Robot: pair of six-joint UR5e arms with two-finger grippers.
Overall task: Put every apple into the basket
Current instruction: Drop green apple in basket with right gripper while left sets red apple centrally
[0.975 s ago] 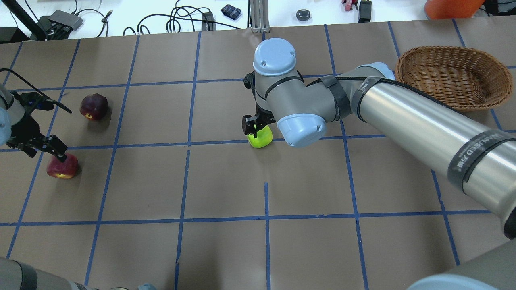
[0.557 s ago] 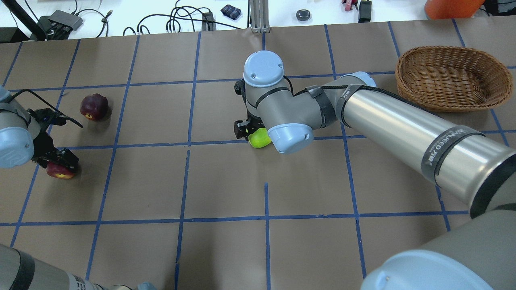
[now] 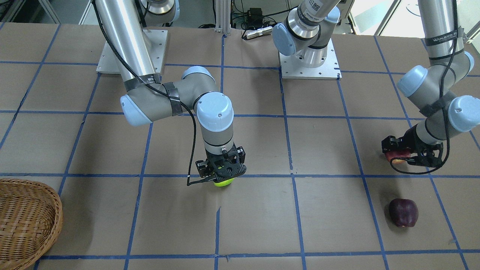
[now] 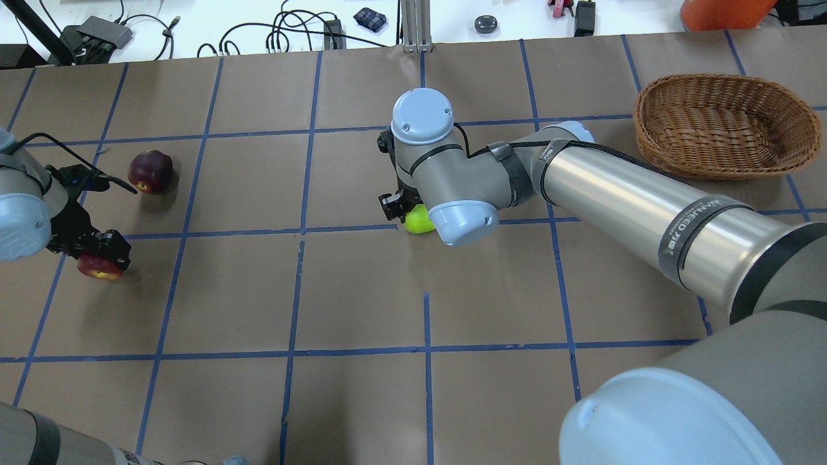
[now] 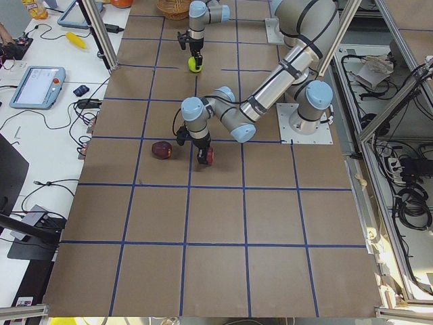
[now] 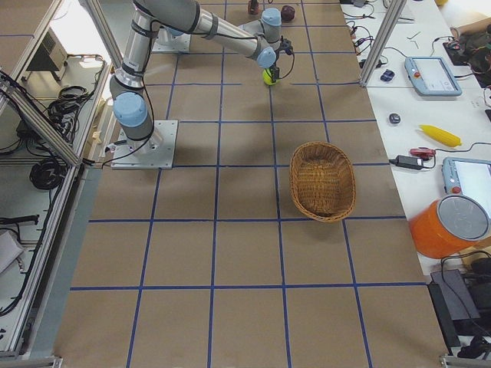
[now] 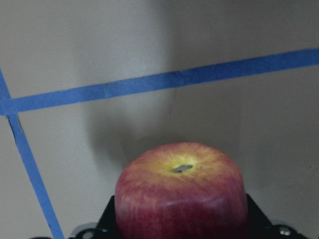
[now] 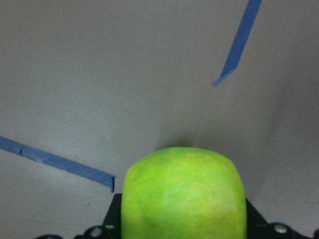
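My left gripper (image 4: 97,255) is shut on a red apple (image 4: 97,268) at the table's left side; the left wrist view shows that apple (image 7: 182,199) between the jaws, a little above the paper. My right gripper (image 4: 406,212) is shut on a green apple (image 4: 418,221) near the table's middle, seen close in the right wrist view (image 8: 184,194). A dark red apple (image 4: 150,171) lies loose beyond the left gripper. The wicker basket (image 4: 646,123) stands at the far right and holds nothing.
Brown paper with a blue tape grid covers the table. Cables and small items (image 4: 303,32) lie on the white strip beyond the far edge. An orange container (image 4: 717,13) stands past the basket. The right arm's long link (image 4: 633,200) spans the right half.
Both grippers came down over their apples and closed on them. The red apple has shifted slightly up the view with the left gripper. The right arm's elbow swung nearer the camera.
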